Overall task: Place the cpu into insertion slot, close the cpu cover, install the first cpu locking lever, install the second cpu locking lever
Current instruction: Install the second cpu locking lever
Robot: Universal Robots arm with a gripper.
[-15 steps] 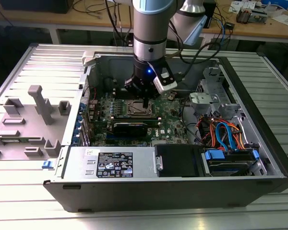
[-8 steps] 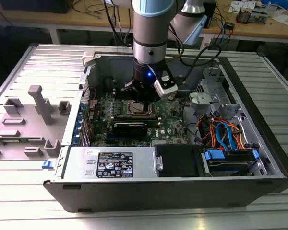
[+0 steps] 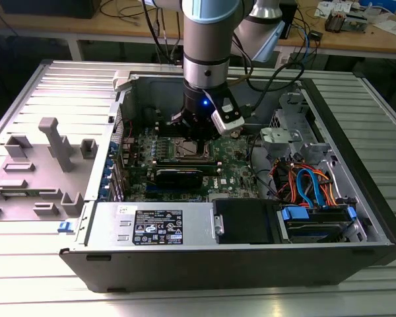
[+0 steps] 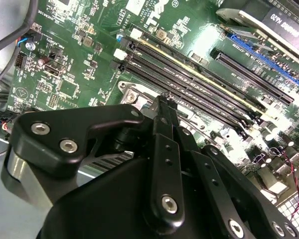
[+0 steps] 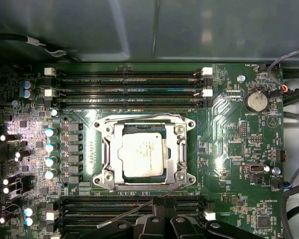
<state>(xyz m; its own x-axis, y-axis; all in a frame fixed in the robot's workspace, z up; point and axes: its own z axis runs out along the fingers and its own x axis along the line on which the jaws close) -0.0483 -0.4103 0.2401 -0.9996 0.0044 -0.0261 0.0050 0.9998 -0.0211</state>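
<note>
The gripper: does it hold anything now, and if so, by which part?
Nothing is seen held. The gripper hangs above the board, and the cpu already lies in the insertion slot.

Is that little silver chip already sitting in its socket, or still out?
In. In the first wrist view the cpu lies flat inside the insertion slot, framed by its metal rim.

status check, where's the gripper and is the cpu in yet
Gripper low over the socket, beside the memory slots. Cpu seated in the socket, cover down around it. Nothing lying on the socket.
</note>
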